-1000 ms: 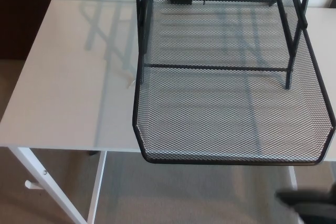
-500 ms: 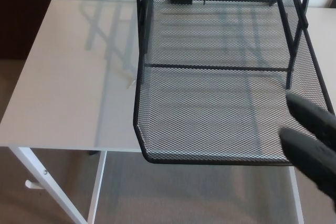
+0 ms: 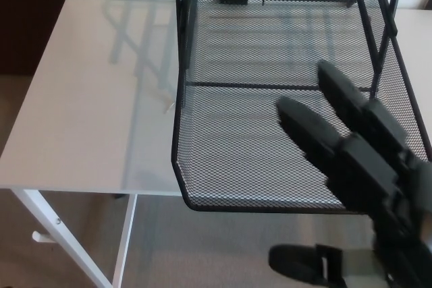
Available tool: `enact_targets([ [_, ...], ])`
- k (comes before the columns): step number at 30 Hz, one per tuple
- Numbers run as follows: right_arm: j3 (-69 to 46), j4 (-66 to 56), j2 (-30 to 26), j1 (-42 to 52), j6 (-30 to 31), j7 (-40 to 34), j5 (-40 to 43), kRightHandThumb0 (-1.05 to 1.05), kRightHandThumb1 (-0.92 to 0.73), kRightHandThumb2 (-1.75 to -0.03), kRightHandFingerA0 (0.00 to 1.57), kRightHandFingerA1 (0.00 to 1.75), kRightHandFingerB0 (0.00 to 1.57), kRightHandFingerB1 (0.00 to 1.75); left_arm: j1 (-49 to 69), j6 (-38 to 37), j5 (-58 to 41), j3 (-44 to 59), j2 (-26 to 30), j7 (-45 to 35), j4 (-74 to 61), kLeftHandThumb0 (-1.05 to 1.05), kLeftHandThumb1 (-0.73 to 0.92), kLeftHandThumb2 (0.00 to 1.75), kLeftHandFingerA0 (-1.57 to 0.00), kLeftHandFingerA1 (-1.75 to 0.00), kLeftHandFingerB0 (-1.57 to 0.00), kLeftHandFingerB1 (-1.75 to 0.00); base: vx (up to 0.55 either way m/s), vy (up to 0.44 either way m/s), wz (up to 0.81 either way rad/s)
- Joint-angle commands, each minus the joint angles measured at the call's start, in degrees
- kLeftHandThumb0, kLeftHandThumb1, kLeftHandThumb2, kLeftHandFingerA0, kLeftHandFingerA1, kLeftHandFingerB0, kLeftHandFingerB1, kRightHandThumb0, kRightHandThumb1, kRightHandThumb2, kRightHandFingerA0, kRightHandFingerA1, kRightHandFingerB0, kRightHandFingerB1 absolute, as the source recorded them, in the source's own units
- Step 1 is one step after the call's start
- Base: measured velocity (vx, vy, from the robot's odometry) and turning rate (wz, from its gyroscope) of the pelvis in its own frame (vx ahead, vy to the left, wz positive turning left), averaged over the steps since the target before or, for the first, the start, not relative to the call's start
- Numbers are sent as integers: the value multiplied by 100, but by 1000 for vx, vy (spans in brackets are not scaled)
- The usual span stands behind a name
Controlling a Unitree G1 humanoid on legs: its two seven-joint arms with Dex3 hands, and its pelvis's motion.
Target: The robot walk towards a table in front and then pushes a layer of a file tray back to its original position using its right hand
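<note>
Hovering open-fingered, right hand (image 3: 361, 166) above pulled-out tray layer (image 3: 270, 146), thumb below its front rim: fingers (image 3: 310, 129) snagging mesh, or off-centre shove skewing it in frame (image 3: 378, 25).

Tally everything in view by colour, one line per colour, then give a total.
Black: 2, the mesh file tray and the right hand
White: 1, the table
Total: 3

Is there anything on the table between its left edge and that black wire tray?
Just a small pale scrap by the tray; in the head view that stretch of the white table beside the mesh tray is otherwise bare, with only faint shadows on it.
</note>
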Motion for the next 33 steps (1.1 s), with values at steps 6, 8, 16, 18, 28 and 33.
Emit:
enact_targets([
  [6,370,1136,-320,-879,1792,243,-3292,-57,-36,-70,0,0,6,16,-76,227,153,-32,294,-35,-162,-46,41,70,-61,-51,-51,-48,0,0,0],
  [8,397,1141,-334,-887,1832,223,-3312,-57,-36,-70,0,0,6,16,-75,230,154,-31,294,-35,-166,-46,41,70,-61,-51,-51,-48,0,0,0],
  [16,566,1198,-410,-961,2071,128,-3496,-59,-36,-70,0,0,6,16,-85,264,148,-27,287,-21,-188,-45,40,68,-63,-51,-52,-48,0,0,0],
  [18,812,1783,-445,-1285,2480,-5,-4177,-58,-38,-72,0,0,8,23,-181,347,262,-91,352,36,-336,-38,45,54,-68,-42,-56,-39,0,0,0],
  [28,1081,2156,-568,-1491,2947,-131,-4385,-59,-38,-72,0,0,6,18,-232,514,231,-91,365,14,-483,-37,45,54,-67,-42,-56,-39,0,0,0],
  [33,1200,2147,-634,-1518,3141,-140,-4384,-60,-38,-72,0,0,7,19,-216,522,296,-150,400,53,-587,-45,40,68,-64,-51,-54,-48,0,0,0],
])
